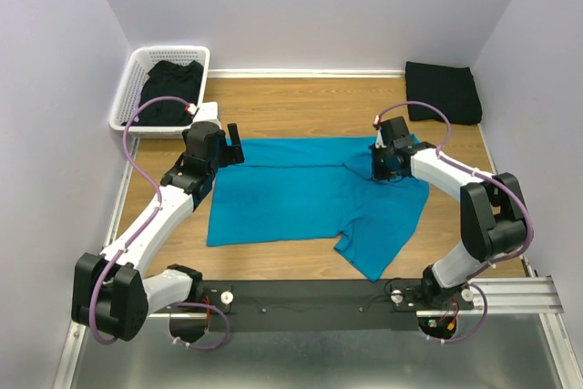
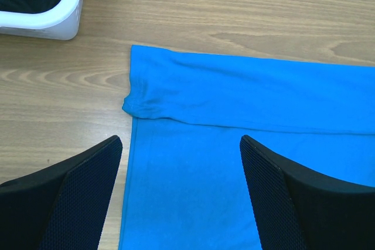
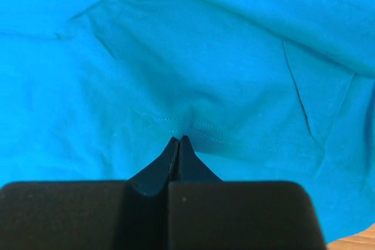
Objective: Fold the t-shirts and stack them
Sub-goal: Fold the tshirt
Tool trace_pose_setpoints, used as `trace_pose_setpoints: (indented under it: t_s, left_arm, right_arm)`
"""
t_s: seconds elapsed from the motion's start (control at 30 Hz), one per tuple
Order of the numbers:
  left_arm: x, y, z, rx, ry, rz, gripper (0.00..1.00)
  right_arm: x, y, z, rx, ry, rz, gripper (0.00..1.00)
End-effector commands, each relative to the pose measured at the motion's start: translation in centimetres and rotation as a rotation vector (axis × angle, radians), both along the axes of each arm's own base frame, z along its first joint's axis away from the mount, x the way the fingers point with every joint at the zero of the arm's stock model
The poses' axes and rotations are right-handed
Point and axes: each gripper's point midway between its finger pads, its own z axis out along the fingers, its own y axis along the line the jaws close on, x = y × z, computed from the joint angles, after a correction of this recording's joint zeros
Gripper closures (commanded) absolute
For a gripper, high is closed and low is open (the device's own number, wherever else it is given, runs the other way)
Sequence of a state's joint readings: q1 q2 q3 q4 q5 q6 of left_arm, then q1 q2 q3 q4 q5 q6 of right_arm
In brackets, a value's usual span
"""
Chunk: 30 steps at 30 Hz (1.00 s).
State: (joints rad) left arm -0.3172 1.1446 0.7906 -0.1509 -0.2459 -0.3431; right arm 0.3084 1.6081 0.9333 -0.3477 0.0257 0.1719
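Two grippers: right one clamped, left one spread wide.
Right fingers [image 3: 157, 171]: black, pressed flat together, tips on a stitched hem; the cloth puckers in toward them, so it is pinched.
Right gripper [image 3: 177, 140]: nose down on the far right part of the bright teal-blue fabric t-shirt [image 1: 301, 198], by the sleeve.
Left fingers [image 2: 76, 191]: black mesh-faced pads, far apart, nothing between them.
Left gripper [image 2: 180, 141]: above the shirt's left edge; one finger over bare wood, the other over cloth. A folded-over band of cloth ends in a bunched corner just ahead of it.
Teal shirt: spread mostly flat mid-table between both arms, the near right part skewed toward the arm bases.
Black folded fabric t-shirt [image 1: 444, 91]: far right corner, well apart from the teal one.
Black crumpled fabric t-shirt [image 1: 168, 88]: inside the white plastic lattice basket [image 1: 173, 50], far left corner.
Light wooden table [image 1: 291, 102]: carries all of it.
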Motion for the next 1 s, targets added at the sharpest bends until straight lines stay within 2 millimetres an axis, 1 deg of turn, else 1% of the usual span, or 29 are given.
trace_pose_setpoints:
  t_s: [0.0,0.2,0.23,0.3,0.33,0.57,0.6,0.7,0.73,0.77,0.83,0.9,0.93,0.97]
  left_arm:
    - [0.3,0.1,0.9,0.005,-0.035,0.001,0.10]
    - [0.3,0.0,0.8,0.004,-0.030,-0.006,0.11]
    - [0.3,0.0,0.7,0.005,-0.029,-0.005,0.11]
    - [0.3,0.0,0.7,0.006,-0.027,-0.007,0.11]
    - [0.3,-0.1,0.6,0.005,-0.025,-0.010,0.10]
    - [0.3,-0.4,0.2,0.005,-0.012,-0.025,0.10]
    - [0.4,-0.4,0.1,0.007,-0.010,-0.027,0.11]
    - [0.4,-0.5,-0.1,0.006,-0.002,-0.034,0.11]
    - [0.4,-0.6,-0.2,0.005,0.000,-0.038,0.11]
    - [0.4,-0.7,-0.3,0.006,0.004,-0.040,0.11]
    - [0.4,-0.7,-0.4,0.007,0.007,-0.044,0.11]
    - [0.4,-0.7,-0.4,0.007,0.008,-0.044,0.11]
    - [0.4,-0.7,-0.3,0.007,0.007,-0.044,0.11]
    - [0.4,-0.7,-0.4,0.008,0.008,-0.042,0.11]
  right_arm:
    - [-0.3,0.9,2.3,0.018,0.032,-0.001,0.99]
    - [-1.3,1.4,2.7,0.024,0.098,-0.029,1.00]
    - [-1.8,1.3,2.7,0.018,0.120,-0.034,0.99]
    - [-1.9,1.4,2.9,0.020,0.138,-0.048,0.99]
    - [-2.5,1.3,2.9,0.010,0.164,-0.049,0.99]
    - [-3.3,1.9,3.3,0.005,0.224,-0.054,0.99]
    - [-3.6,2.4,3.3,0.030,0.243,-0.040,0.99]
    - [-4.4,3.0,3.0,0.040,0.298,-0.017,0.98]
    - [-4.7,3.0,2.8,0.035,0.323,-0.005,0.97]
    - [-4.8,3.4,2.9,0.047,0.331,0.014,0.90]
    - [-4.8,3.9,3.1,0.073,0.328,0.030,0.87]
    - [-4.7,4.6,3.7,0.111,0.318,0.043,0.72]
    - [-4.4,4.7,4.1,0.119,0.302,0.041,0.67]
    - [-3.8,4.3,4.7,0.104,0.267,0.015,0.61]
